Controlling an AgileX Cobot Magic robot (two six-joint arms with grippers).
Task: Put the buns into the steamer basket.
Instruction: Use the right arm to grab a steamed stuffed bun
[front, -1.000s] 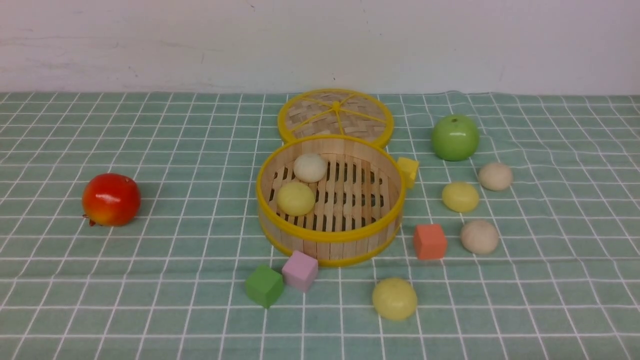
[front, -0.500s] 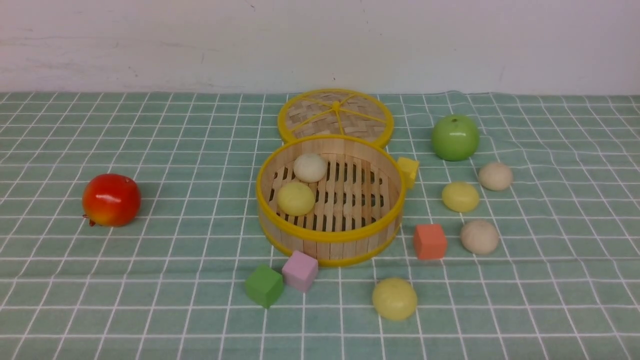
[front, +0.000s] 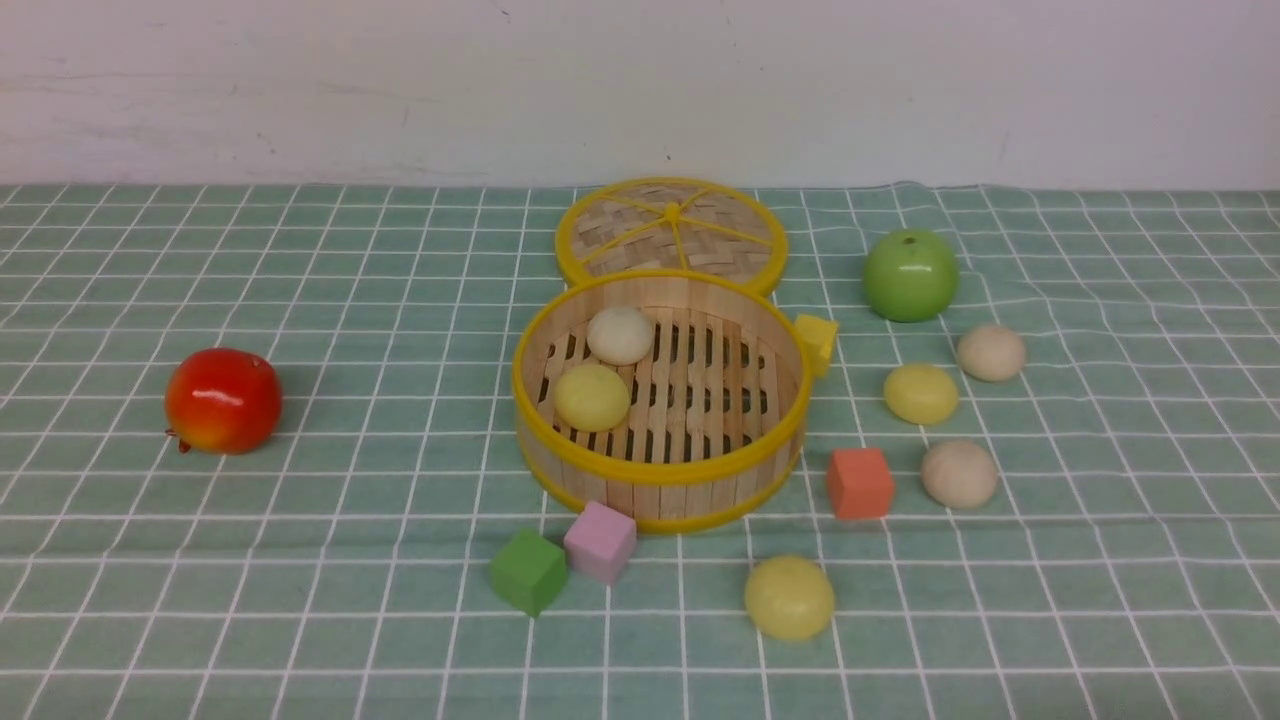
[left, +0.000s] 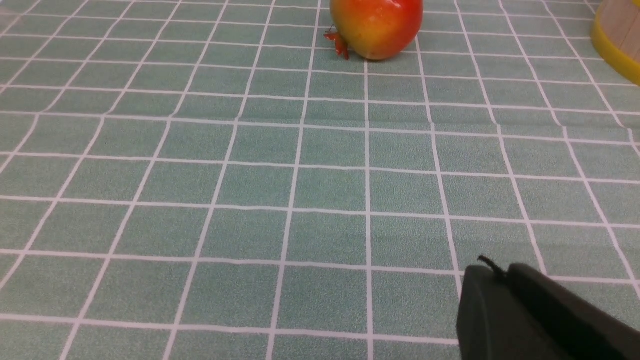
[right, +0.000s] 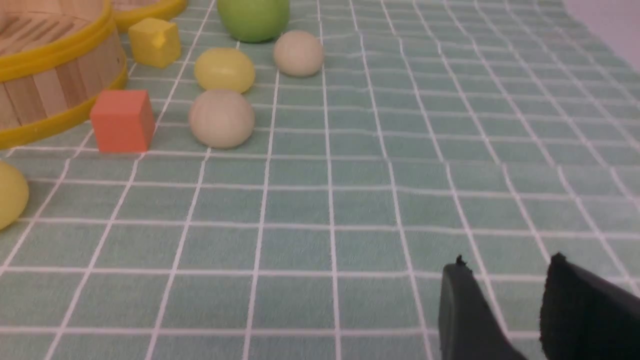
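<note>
closest in, the left jaws are seen in the left wrist view pressed together with nothing between them, low over the green checked cloth that covers the tabletop. the right jaws are seen in the right wrist view standing apart, and nothing is held in them.

in the front view, the nearest yellow bun is found alone on the cloth, in front of the basket and a little to its right. a green cube and a pink cube are set just beside each other, the pink one close to the foot of the steamer basket. to the basket's right an orange cube is placed, with the near beige bun just beside it.

two buns are held inside the basket, on its left half: the inner yellow bun and, behind it, the off-white bun. a red fruit is seen well apart on the left.

farther back on the right, the right yellow bun and the far beige bun are laid near each other. a yellow cube is set just beside the basket's wall. beyond these a green apple is seen, and the woven lid is laid flat behind the basket.
</note>
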